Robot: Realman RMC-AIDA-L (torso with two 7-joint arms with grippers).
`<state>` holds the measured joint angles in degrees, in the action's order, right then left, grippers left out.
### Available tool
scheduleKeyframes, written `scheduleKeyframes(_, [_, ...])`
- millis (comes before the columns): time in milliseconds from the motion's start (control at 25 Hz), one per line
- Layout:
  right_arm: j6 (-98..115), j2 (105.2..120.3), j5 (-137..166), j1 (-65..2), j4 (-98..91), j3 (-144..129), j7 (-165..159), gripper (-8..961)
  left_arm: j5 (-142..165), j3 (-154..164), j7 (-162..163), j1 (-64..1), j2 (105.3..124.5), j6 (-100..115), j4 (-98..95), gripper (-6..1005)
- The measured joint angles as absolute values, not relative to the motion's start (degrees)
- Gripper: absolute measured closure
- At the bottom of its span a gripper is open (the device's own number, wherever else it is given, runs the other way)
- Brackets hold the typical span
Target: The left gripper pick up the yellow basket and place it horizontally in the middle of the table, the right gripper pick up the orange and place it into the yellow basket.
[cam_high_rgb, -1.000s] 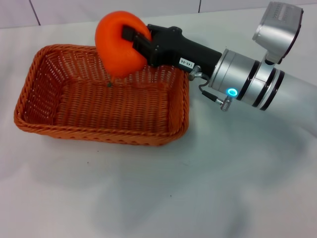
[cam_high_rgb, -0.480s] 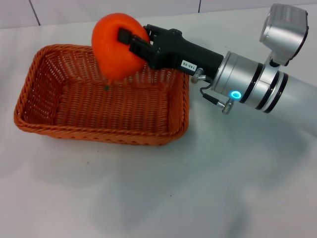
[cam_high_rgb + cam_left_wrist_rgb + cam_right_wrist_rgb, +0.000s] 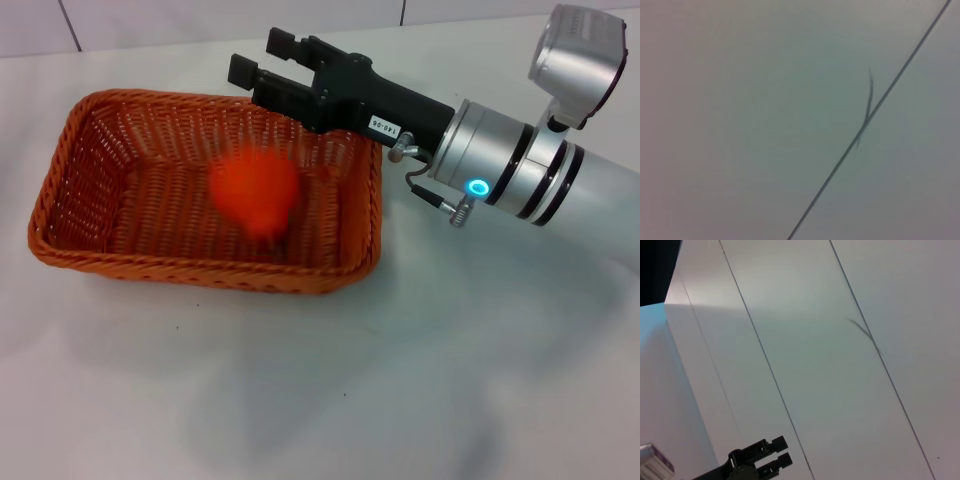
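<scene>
Above the far rim of the large rectangular woven wicker basket (image 3: 205,190), orange-brown with a braided edge, the right gripper (image 3: 264,58) hangs with its black fingers spread apart and nothing between them. The small, smooth, bright orange fruit (image 3: 254,193) shows as a blur inside the basket, over the woven floor toward the right half, apart from the claw; whether it touches the floor is not clear. The basket lies flat on the white table (image 3: 420,370), its long side across the view.

The main risk, as I judge it, is a bounce or roll: a roundish fruit landing on springy weave could run toward the low sloping near wall and hop the rim. A second risk is the black claw catching the far rim as it pulls away, dragging the light basket.

Room is generous. Bare table lies near and to the right of the basket, and the space above the fingers is free, so a lift clears the rim.

The left gripper is not visible in the head view; its wrist camera shows only a pale surface with a dark seam (image 3: 865,125).
</scene>
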<state>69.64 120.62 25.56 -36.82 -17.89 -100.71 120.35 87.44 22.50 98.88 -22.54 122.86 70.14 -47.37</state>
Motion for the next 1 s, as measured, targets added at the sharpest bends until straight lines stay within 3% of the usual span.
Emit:
scheduleKeyframes(120, [68.92,120.6,25.46,-36.83,-17.81,-100.51,120.5,297,87.44,22.51,98.87,-22.67,122.93,70.12,-47.37,357])
scheduleKeyframes(320, [64.29,120.58,23.55,-37.17,-18.11,-100.45,123.74,68,87.44,22.55,98.61,-22.91,123.05,69.77,-47.09,358])
scheduleKeyframes(520, [63.16,120.44,17.6,-36.17,-18.26,-100.39,135.22,6,87.44,22.26,97.6,-23.13,122.77,69.66,-45.77,357])
scheduleKeyframes(720, [66.64,120.6,7.81,-32.78,-18.28,-100.35,154.74,6,87.45,22.19,96.64,-23.14,122.72,68.8,-45.27,357])
scheduleKeyframes(1000, [68.23,120.28,-1.19,-27.38,-17.41,-92.27,158.65,5,87.46,21.94,91.63,-22.66,122.73,66.11,-45.14,357])
